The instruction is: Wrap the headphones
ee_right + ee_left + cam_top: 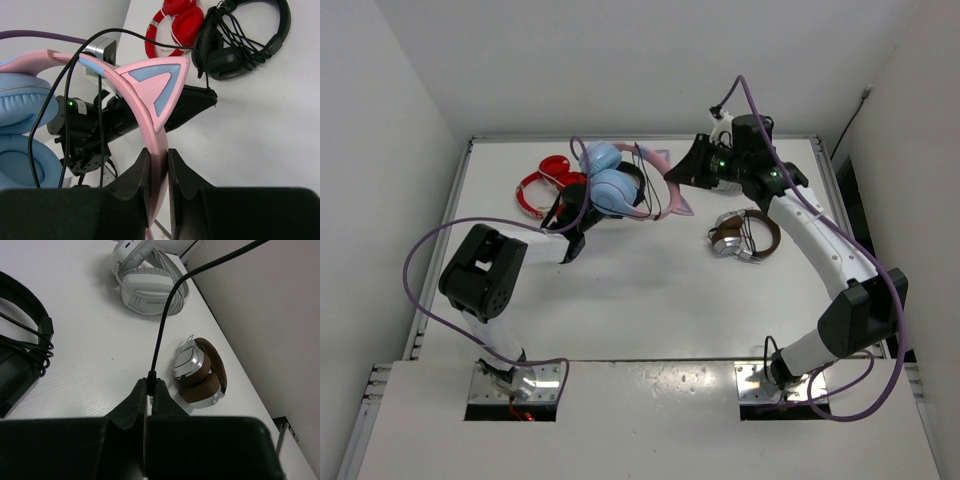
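Left gripper point(151, 386) is clamped on the thin black cable point(161, 330). The headphones point(615, 188) are held between both grippers over the far left part of the table point(640, 300). Right gripper point(158, 156) is closed on the pink headband point(151, 135), just below a cat ear point(161, 85). A red pair point(542, 185) is seen just beside the headphones, and a brown-and-silver pair point(740, 235) well apart to the right.

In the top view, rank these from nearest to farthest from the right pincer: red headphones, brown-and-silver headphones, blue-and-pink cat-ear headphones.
1. The blue-and-pink cat-ear headphones: headband in the right pincer.
2. The brown-and-silver headphones, to its right.
3. The red headphones, far left.
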You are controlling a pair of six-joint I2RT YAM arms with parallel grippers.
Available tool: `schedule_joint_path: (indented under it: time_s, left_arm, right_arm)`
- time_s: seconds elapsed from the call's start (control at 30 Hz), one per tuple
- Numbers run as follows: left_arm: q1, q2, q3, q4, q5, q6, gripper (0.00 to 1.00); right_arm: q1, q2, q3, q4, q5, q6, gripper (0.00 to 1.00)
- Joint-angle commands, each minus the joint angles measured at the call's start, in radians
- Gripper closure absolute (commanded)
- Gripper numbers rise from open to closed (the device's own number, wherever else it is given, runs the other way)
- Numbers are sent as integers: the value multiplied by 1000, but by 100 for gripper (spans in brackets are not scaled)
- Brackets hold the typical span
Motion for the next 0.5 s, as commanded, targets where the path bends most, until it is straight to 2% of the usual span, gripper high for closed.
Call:
schedule_joint_path:
  time_s: [0.0,0.27,0.47]
  left_arm:
    - [-13,3,17,6,-24,-18,100]
    - [-13,-112,-102,-3,24,-107,100]
    - [-13,-209,-218,-21,52,-165,100]
  right_arm:
    - [-4,-44,31,95,-68,61,100]
    - [-22,-53,22,38,50,26,100]
    - [-33,-62,11,29,73,26,100]
